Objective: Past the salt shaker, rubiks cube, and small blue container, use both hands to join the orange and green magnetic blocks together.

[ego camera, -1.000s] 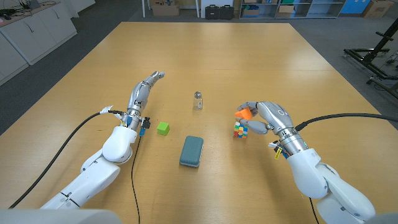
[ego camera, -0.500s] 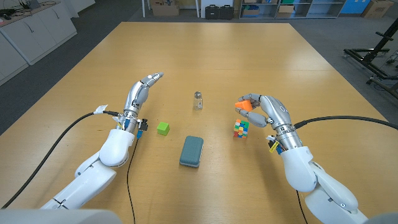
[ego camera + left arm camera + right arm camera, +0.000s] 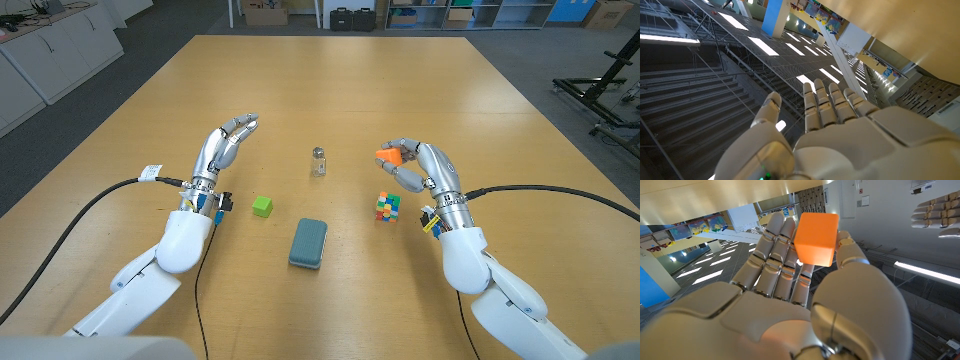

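Matt wooden table [image 3: 500,110], glossy white plastic fingers [image 3: 775,255], smooth matt orange block [image 3: 816,238], clear glass salt shaker [image 3: 319,162].

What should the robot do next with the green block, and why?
Probably lower the left hand onto the green block and pick it up. The right hand already holds the orange block, but the green one sits on the table, untouched, and the left hand holds nothing.

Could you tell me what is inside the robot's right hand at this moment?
The right hand pinches the orange block between thumb and fingers, raised off the table. The block's faces against the fingers are covered.
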